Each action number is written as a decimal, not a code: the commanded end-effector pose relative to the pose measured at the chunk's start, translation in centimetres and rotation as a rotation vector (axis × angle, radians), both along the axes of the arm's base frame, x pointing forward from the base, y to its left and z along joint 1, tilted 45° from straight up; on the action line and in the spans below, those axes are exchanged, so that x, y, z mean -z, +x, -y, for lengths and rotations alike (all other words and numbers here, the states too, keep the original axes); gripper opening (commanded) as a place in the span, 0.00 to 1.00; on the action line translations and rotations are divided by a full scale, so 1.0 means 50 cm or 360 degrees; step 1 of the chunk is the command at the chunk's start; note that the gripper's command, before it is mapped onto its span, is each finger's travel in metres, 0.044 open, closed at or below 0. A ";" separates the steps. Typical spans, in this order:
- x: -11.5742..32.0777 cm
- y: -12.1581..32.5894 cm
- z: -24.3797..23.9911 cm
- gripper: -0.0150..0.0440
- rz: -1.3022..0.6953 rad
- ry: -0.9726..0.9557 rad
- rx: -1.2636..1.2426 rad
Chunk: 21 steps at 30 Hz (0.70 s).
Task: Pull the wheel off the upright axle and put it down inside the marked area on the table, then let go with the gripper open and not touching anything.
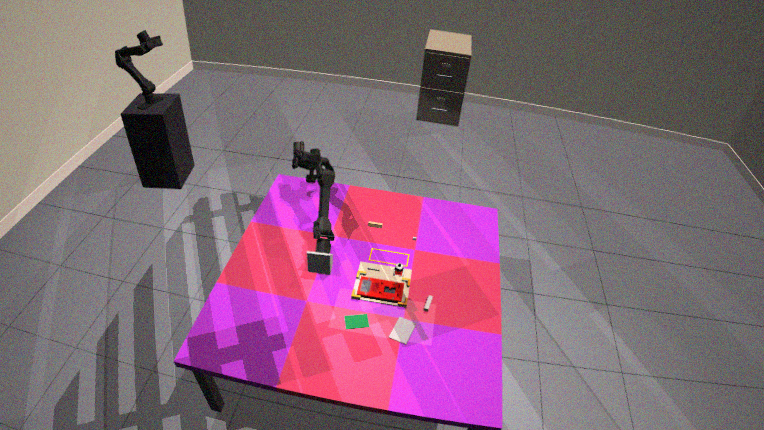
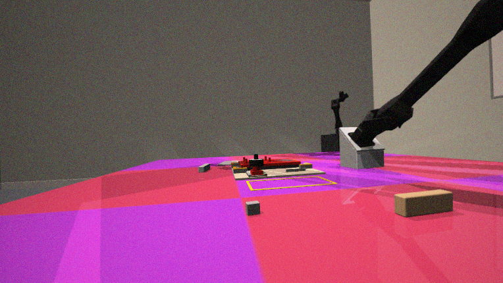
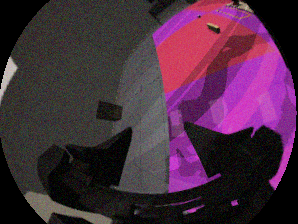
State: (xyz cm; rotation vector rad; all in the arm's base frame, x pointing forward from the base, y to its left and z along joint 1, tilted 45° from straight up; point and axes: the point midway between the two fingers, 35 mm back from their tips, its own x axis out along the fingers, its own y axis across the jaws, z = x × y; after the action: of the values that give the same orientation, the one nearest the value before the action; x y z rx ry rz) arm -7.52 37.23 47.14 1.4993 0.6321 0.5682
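Observation:
The black wheel [image 1: 398,266] [image 2: 255,163] sits on the upright axle [image 2: 255,156], above a red block on the cream board [image 1: 386,271] [image 2: 278,174]. The marked area, a thin yellow outline [image 1: 390,250] [image 2: 293,186], lies on the table beside the board, with nothing inside it. My gripper [image 3: 158,127] is open, its two dark fingers wide apart with nothing between them. It is raised high over the far left part of the table, well away from the wheel. The exterior view does not show the gripper.
A red panel [image 1: 380,288] lies on the board. A tan block [image 1: 374,224] [image 2: 423,203] and a small grey block [image 2: 252,208] lie beyond the outline. A pale bar [image 1: 428,302], a green plate [image 1: 356,321] and a white plate [image 1: 402,330] lie on the board's other sides.

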 end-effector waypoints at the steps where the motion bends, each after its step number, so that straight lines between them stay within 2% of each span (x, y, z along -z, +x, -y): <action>1: 0.001 0.001 -0.001 0.89 0.0001 -0.0003 0.0001; 4: 0.010 0.017 -0.015 0.76 0.0019 -0.0041 0.0010; 9: 0.032 0.073 -0.047 0.76 0.0054 -0.0134 0.0055; 21: 0.094 0.304 -0.097 0.76 0.0087 -0.0400 0.0238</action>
State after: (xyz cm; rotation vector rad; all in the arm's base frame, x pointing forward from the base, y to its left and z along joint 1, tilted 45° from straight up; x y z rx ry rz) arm 4.53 41.77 43.45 1.3225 0.5379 0.4354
